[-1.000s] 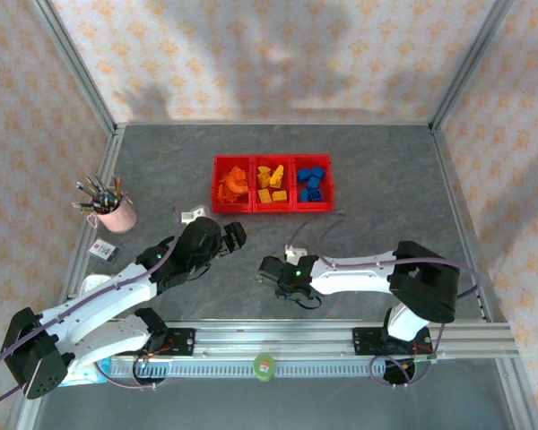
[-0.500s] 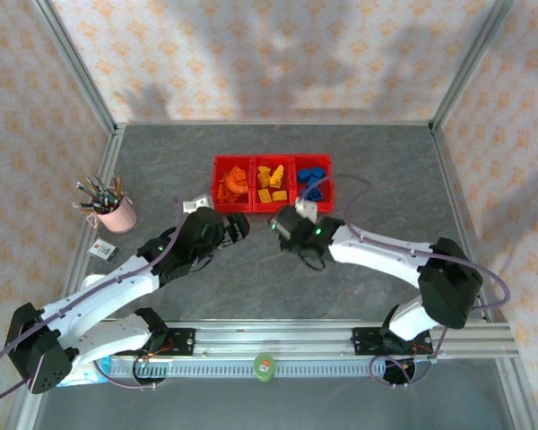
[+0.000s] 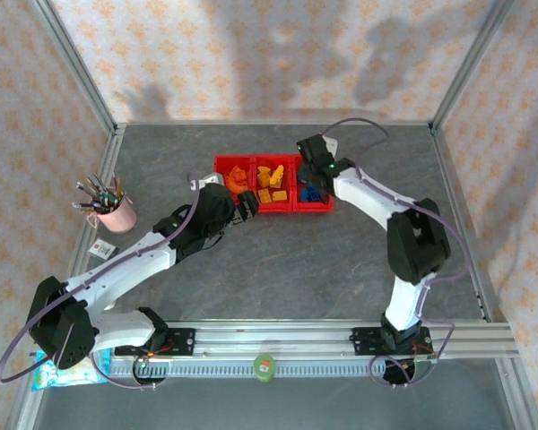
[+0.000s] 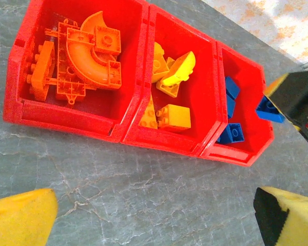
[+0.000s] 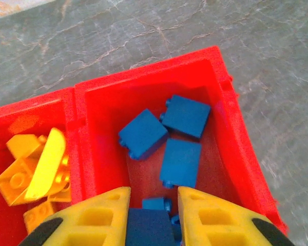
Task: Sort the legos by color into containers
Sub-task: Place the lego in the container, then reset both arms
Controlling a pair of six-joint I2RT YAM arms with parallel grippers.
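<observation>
— Legos [image 4: 87,51] sat sorted in the containers [image 4: 72,119], we noted: orange at the left, yellow in the middle, blue at the right.
— And the arms?
— We saw the right gripper [image 5: 153,197] over the blue compartment, its fingers clamped on a blue brick [image 5: 149,225]. The left gripper [image 4: 154,220] hung near the row's front, fingers wide apart, empty.

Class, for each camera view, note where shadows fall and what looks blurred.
Top view: broad soft shadows on the back wall, table evenly lit. Left wrist view: red bins sharp, yellow fingertips at the bottom corners blurred. Right wrist view: near fingers and the held blue brick soft, loose blue bricks crisp.
</observation>
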